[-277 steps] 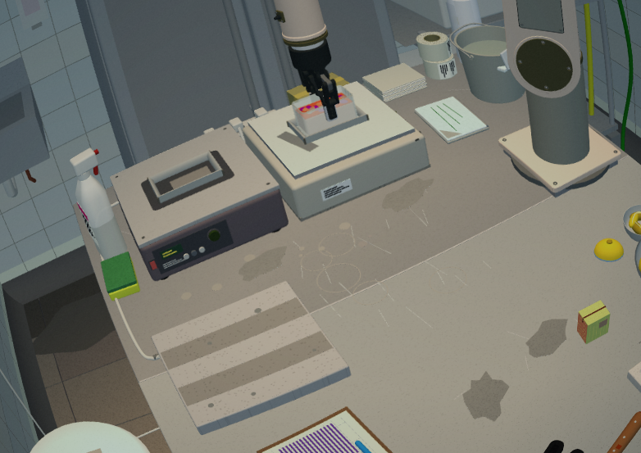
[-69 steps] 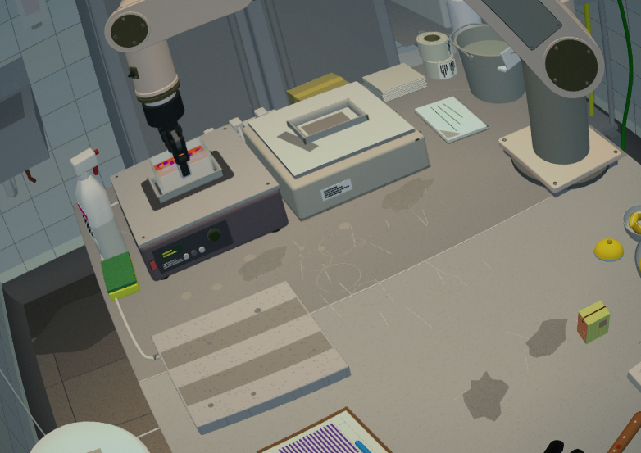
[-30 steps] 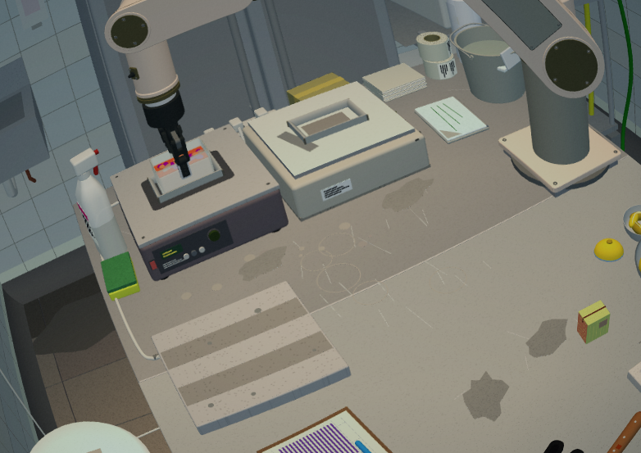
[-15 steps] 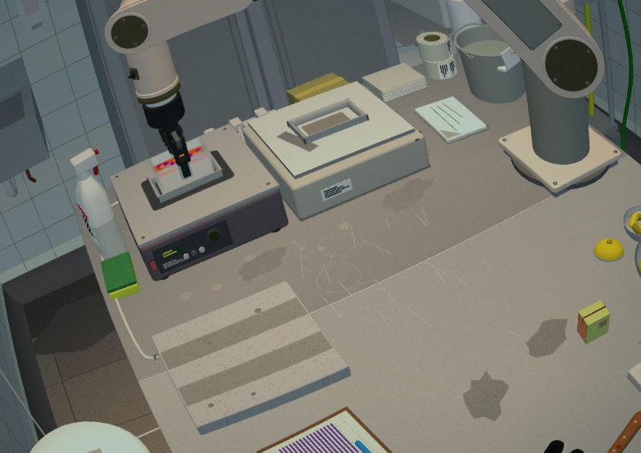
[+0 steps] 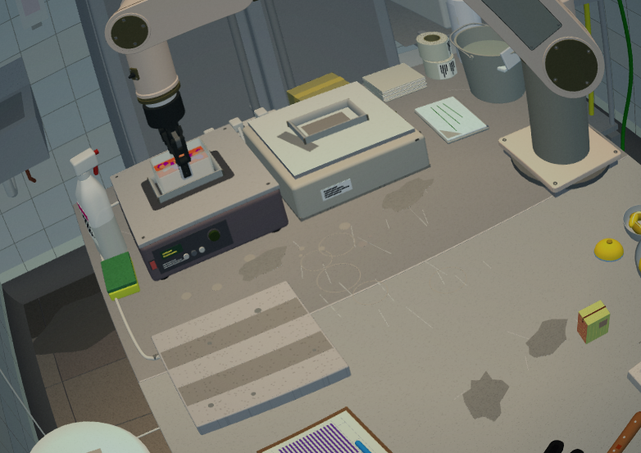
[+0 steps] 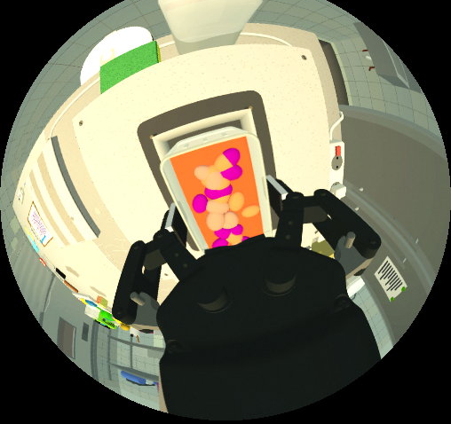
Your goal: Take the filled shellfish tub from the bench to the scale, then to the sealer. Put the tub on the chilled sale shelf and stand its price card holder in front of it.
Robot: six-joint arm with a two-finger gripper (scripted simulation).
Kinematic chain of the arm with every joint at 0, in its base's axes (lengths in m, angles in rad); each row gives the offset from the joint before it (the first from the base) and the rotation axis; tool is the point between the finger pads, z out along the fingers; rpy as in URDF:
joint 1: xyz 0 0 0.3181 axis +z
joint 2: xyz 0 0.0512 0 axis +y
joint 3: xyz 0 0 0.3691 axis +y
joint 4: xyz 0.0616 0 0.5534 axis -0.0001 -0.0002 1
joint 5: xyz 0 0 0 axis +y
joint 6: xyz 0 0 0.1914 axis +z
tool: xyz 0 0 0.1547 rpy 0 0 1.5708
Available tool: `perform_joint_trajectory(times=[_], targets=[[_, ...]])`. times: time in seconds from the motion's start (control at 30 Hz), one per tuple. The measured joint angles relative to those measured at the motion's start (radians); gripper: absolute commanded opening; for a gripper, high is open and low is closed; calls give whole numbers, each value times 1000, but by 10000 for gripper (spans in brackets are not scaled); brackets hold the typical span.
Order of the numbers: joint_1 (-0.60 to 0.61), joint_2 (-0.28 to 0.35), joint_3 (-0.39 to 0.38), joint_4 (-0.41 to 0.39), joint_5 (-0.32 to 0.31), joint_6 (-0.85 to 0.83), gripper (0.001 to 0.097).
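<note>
At the back left of the bench, the filled shellfish tub (image 5: 182,169) (image 6: 219,190), white with orange and magenta contents, sits in the tray of the dark-fronted machine (image 5: 199,206). My gripper (image 5: 182,165) (image 6: 224,210) is closed on the tub's near end and holds it. The larger pale machine with a rectangular frame on top (image 5: 336,146) stands just to the right. The striped shelf slab (image 5: 251,353) lies at the front of the bench. The small green and orange price card holder (image 5: 593,321) stands far right.
A grey bucket (image 5: 489,66) and tape rolls (image 5: 437,54) sit at the back by the arm's base (image 5: 558,151). A spray bottle (image 5: 95,206) and green sponge (image 5: 120,275) stand left of the dark machine. A clipboard (image 5: 326,436) lies at the front edge.
</note>
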Motion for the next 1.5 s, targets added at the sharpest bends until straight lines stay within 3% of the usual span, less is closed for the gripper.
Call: perform_joint_trajectory(times=[1.2,1.5], targets=[[0,-21,-26,0,48,0,800],[0,-51,-83,0,125,0,800]])
